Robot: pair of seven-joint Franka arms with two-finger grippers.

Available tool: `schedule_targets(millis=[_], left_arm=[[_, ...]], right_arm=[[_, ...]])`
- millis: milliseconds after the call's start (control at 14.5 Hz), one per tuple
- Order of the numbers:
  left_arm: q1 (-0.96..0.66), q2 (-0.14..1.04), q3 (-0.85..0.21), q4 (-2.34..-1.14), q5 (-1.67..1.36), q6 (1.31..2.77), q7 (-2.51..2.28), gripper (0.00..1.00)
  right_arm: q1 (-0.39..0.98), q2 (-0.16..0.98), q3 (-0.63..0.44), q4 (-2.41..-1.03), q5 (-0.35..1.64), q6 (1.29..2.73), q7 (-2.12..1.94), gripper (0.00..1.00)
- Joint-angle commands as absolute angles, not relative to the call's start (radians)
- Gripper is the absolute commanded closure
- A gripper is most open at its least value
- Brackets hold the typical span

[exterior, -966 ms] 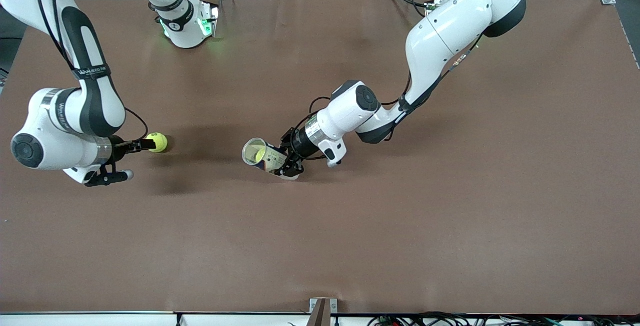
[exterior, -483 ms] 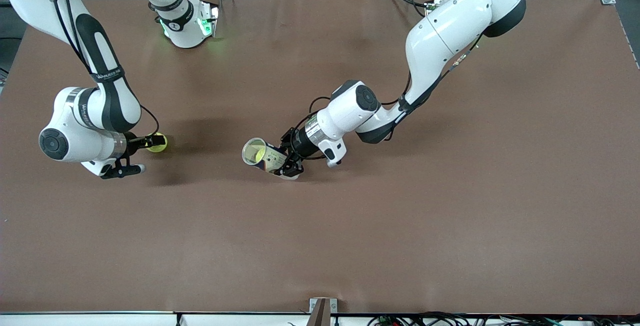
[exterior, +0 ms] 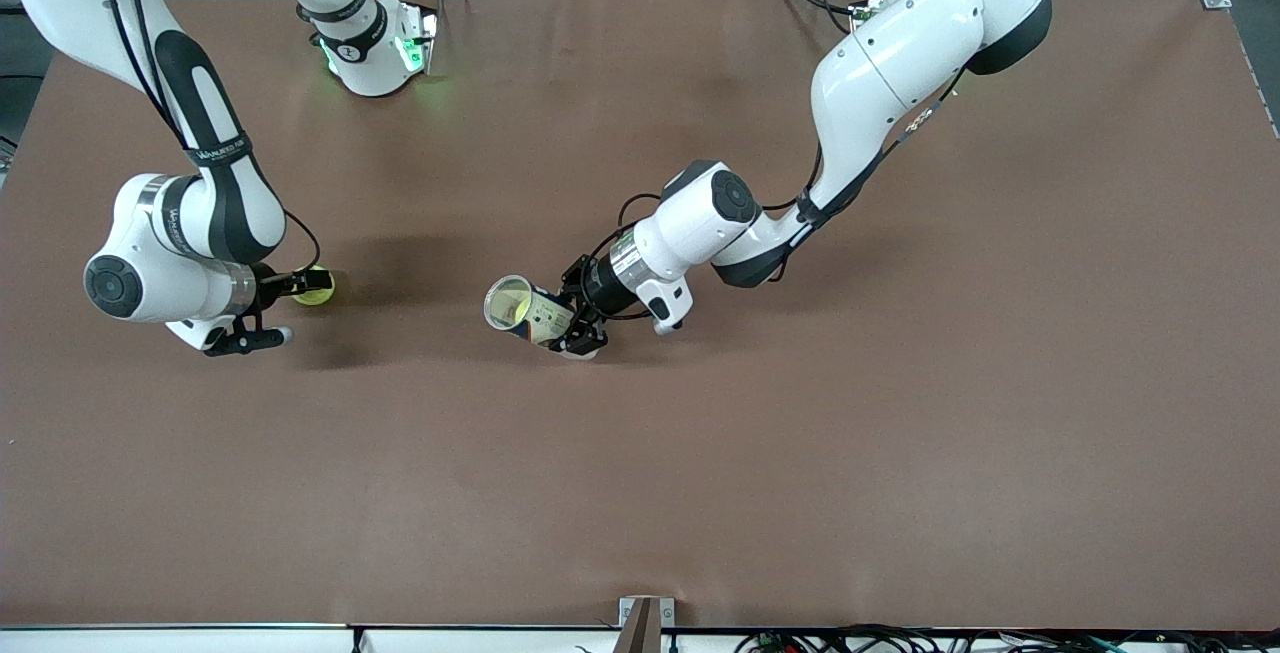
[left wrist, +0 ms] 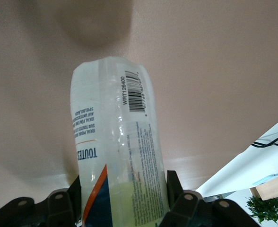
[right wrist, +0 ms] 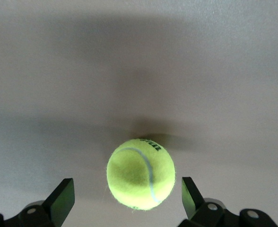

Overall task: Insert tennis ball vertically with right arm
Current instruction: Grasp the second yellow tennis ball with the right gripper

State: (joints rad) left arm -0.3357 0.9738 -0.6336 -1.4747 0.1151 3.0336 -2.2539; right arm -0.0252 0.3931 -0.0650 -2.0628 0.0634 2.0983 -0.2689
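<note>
From the front view, I see my right gripper (exterior: 283, 309) still above the table (exterior: 900, 433) toward the right arm's end, jaws spread wide with the tennis ball (exterior: 316, 288) sitting on the table just beyond the fingertips, not yet squeezed. My left gripper (exterior: 572, 326) is mid-table, clamped on the clear tube (exterior: 522, 309), which it holds tilted with its open mouth toward the right arm's end; something yellow-green already shows inside it.

In the left wrist view, the tube (left wrist: 117, 151) rises from between the fingers (left wrist: 177, 187), both pressed against its wall, so that grip looks firm.

In the right wrist view, the ball (right wrist: 141, 173) lies beyond the two fingertips (right wrist: 62, 197), with a gap showing on each side.

My judgement: I should move down so the ball sits between the pads, close evenly across its widest part, then lift straight up before carrying it over the tube mouth. Closing off-centre could squirt it away.
</note>
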Motion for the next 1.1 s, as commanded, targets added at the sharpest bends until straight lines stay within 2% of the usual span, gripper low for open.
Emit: schedule_targets(millis=[0, 414, 483, 621, 897, 1034], left_arm=[[-0.328, 0.976, -0.650, -1.479, 0.089, 3.048, -2.235, 0.31], [-0.327, 0.970, -0.650, -1.480, 0.087, 3.047, -2.246, 0.31], [-0.327, 0.965, -0.649, -1.486, 0.087, 3.039, -2.247, 0.31], [-0.321, 0.959, -0.649, -1.497, 0.089, 3.025, -2.246, 0.31], [-0.313, 0.957, -0.650, -1.494, 0.091, 3.027, -2.247, 0.31], [-0.316, 0.959, -0.650, -1.496, 0.091, 3.027, -2.249, 0.31]], right_arm=[[-0.052, 0.399, -0.054, -2.083, 0.044, 2.125, -0.285, 0.00], [-0.051, 0.408, -0.054, -2.146, 0.046, 2.219, -0.285, 0.00], [-0.051, 0.411, -0.054, -2.148, 0.046, 2.224, -0.290, 0.03], [-0.052, 0.419, -0.054, -2.149, 0.046, 2.224, -0.308, 0.11], [-0.043, 0.416, -0.052, -2.146, 0.046, 2.214, -0.314, 0.43], [-0.041, 0.404, -0.049, -2.131, 0.046, 2.175, -0.334, 0.51]])
